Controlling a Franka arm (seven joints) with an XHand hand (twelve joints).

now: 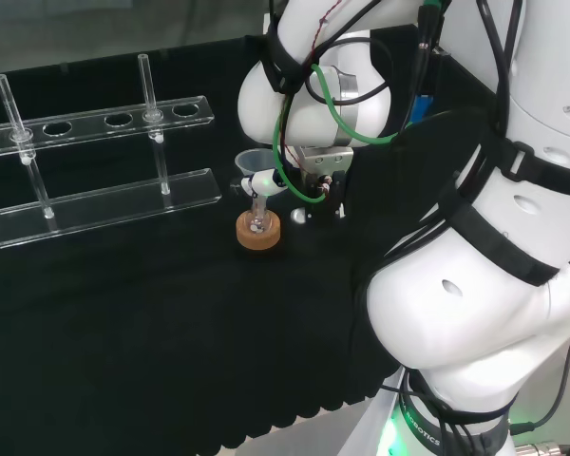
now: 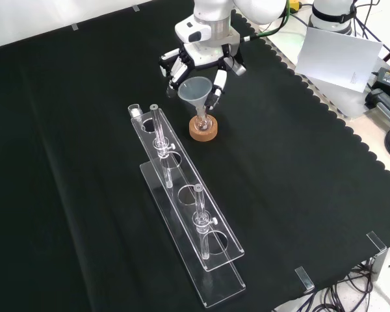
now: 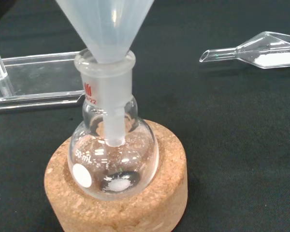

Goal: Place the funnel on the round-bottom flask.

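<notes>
We see the funnel seated in the neck of the round-bottom flask, its stem reaching down through the neck into the bulb, as the wrist view shows plainly. The flask stands upright in a cork ring on the bench, which is covered with black cloth. In the front view the cork ring lies toward the far side of the cloth, just right of the far end of a clear rack that runs from there toward the near edge. The hand hangs above the funnel, coming in from the top of the front view, and its fingers are spread around the funnel's cone; one fingertip lies close against the cone's right side, but we cannot tell whether the fingers actually pinch the funnel or merely stand beside it. In the head view the funnel shows just left of the arm's white links, with the cork ring below it and the rack farther left. The rack has upright clear support posts, and its large round holes are empty. At the bottom of the flask's bulb we see a small white mass and a dark patch beside it. In the wrist view a clear scoop-shaped vessel lies on the cloth well apart from the flask, holding some white powder.
</notes>
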